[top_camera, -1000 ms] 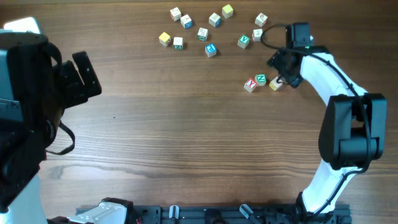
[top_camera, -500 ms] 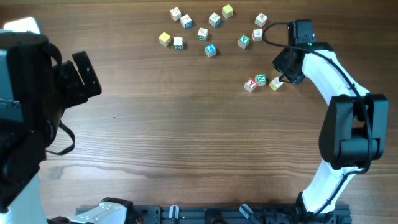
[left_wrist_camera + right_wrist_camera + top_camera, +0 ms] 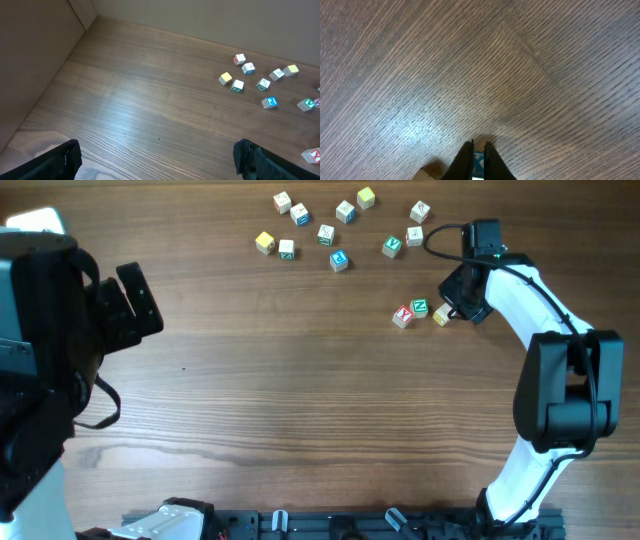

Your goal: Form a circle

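I see the right gripper (image 3: 479, 146) pinched almost shut with only a sliver of gap, just beside a short row of three letter cubes (image 3: 420, 308). The other letter cubes (image 3: 326, 234) lie scattered along the table's (image 3: 300, 390) far edge. My left gripper (image 3: 157, 162) gapes wide, well apart.

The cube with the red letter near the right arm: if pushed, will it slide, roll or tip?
The red-letter cube has flat faces and rests flat, so it would probably slide, not roll. It looks small and wooden, so likely stiff and light on the smooth table. It seems to touch the green-letter cube, which might shift with it.
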Action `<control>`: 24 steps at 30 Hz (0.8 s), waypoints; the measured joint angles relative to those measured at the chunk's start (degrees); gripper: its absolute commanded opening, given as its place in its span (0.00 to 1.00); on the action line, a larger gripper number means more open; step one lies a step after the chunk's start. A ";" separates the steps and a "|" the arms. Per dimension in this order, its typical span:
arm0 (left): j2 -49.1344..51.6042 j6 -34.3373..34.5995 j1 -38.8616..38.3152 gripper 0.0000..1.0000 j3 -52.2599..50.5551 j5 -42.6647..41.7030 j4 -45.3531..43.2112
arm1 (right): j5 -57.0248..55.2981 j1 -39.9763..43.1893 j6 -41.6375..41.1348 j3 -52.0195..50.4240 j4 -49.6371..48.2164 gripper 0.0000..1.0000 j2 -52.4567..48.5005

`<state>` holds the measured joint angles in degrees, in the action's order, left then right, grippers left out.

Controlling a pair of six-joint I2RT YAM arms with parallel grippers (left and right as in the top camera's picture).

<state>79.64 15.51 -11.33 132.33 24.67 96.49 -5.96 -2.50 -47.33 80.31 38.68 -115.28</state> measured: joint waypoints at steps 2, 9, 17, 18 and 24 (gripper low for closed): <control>0.00 0.00 0.00 1.00 0.00 0.00 0.00 | 0.42 0.00 0.00 0.00 0.70 0.09 0.00; 0.00 0.00 0.00 1.00 0.00 0.02 0.00 | 1.49 0.00 -0.20 0.00 2.25 0.08 0.00; 0.00 0.00 0.00 1.00 0.00 0.00 0.00 | 2.80 0.00 -0.20 0.00 2.45 0.08 0.00; 0.00 0.00 0.00 1.00 0.00 0.00 0.00 | 2.95 0.00 -0.20 0.00 2.47 0.08 0.00; 0.00 0.00 0.00 1.00 0.00 0.00 0.00 | 4.37 0.00 -0.22 0.00 2.64 0.08 0.00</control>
<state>79.64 15.51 -11.33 132.33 24.67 96.49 -1.58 -2.50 -47.55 80.31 41.32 -115.28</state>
